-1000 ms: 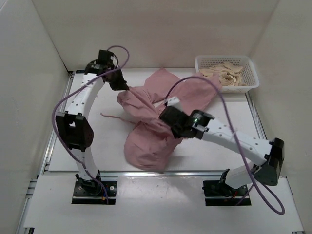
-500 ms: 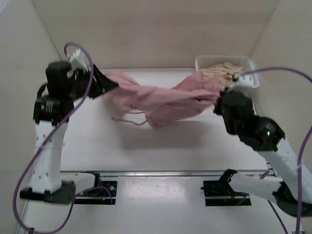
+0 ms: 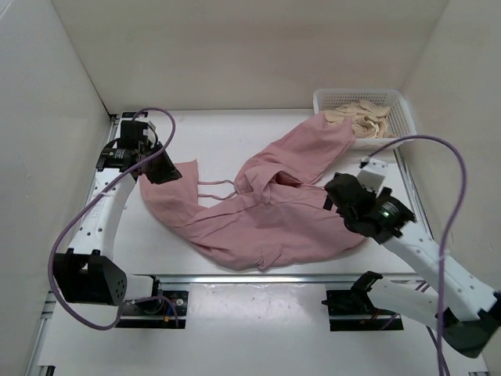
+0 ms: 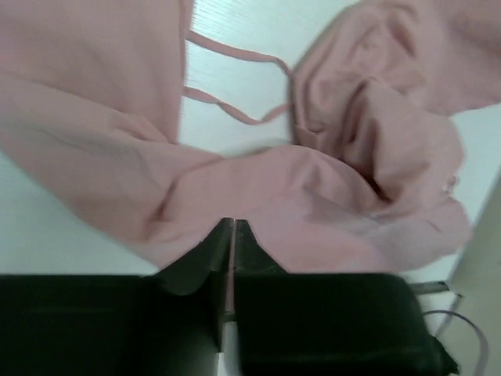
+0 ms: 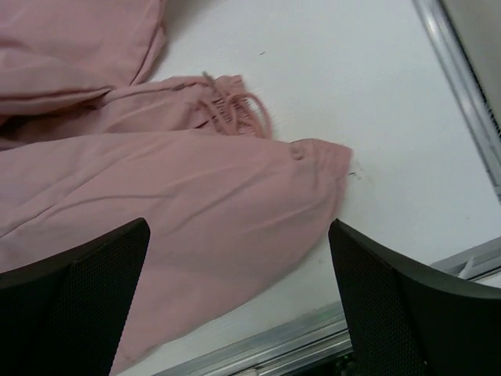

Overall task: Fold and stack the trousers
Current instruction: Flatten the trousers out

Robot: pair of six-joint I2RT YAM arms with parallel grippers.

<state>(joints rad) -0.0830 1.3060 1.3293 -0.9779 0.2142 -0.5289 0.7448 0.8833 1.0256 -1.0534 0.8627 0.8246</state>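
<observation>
The dusty-pink trousers [image 3: 266, 227] lie spread and rumpled across the table, with one leg reaching up to the basket. My left gripper [image 3: 163, 172] sits at their far-left corner. In the left wrist view its jaws [image 4: 232, 223] are shut, with the fabric behind the tips and a thin pink strip between them. A drawstring [image 4: 235, 55] trails over the bare table. My right gripper [image 3: 340, 196] hovers open above the trousers' right end. Its two fingers stand wide apart [image 5: 243, 305] over pink cloth [image 5: 156, 204] and touch none of it.
A white basket [image 3: 391, 129] with cream-coloured pieces stands at the back right, touching the trouser leg. A metal rail [image 3: 258, 276] runs along the table's front edge, close below the right gripper [image 5: 313, 329]. White walls close in the left, back and right sides.
The trousers, held stretched in the air between both grippers, now lie on the table. The right gripper has let go and opened. Both arms have moved, at about the same height.
</observation>
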